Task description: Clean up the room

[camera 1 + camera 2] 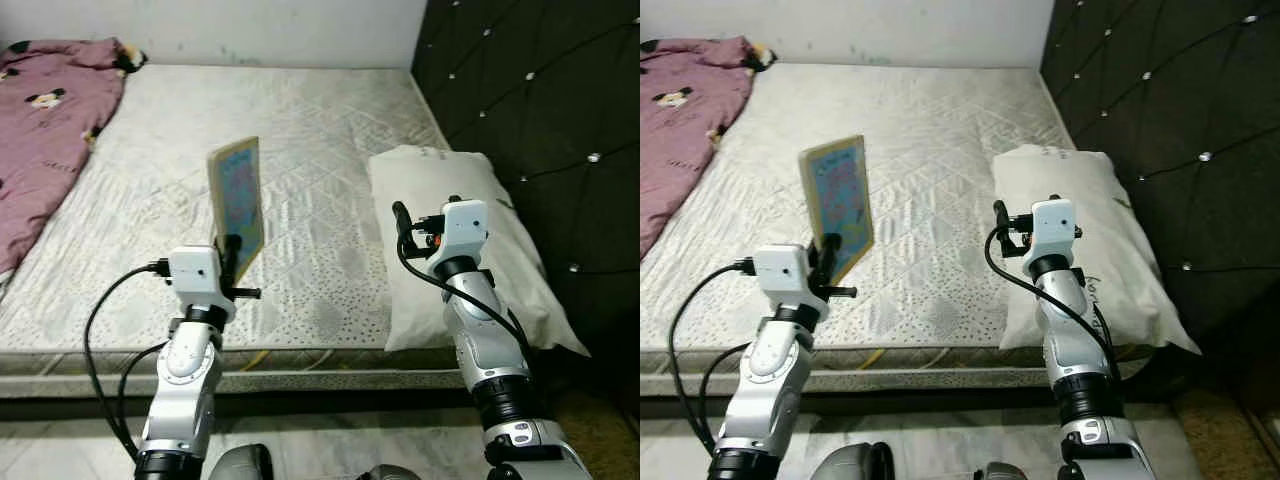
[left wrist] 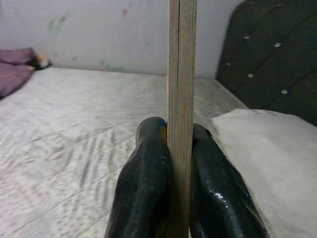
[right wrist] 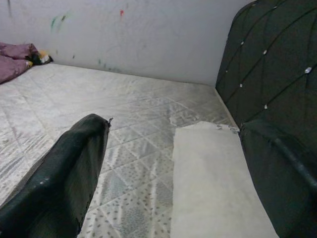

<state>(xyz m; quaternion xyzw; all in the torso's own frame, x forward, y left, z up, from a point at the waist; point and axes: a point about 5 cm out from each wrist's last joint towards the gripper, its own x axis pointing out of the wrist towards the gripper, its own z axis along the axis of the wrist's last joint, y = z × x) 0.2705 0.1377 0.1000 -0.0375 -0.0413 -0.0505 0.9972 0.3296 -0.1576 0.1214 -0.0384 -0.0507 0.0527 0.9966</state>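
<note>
A thin picture book with a colourful cover and pale yellow border stands upright over the near part of the mattress. My left gripper is shut on its lower edge. In the left wrist view the book's edge runs straight up between the two black fingers. My right gripper hovers open over the inner edge of a white pillow, holding nothing. In the right wrist view its fingers stand wide apart above the mattress and the pillow.
A pink blanket with cartoon prints lies bunched at the far left of the bed. A dark tufted headboard rises on the right behind the pillow. A pale wall runs along the far side. The bed's front edge is just ahead of me.
</note>
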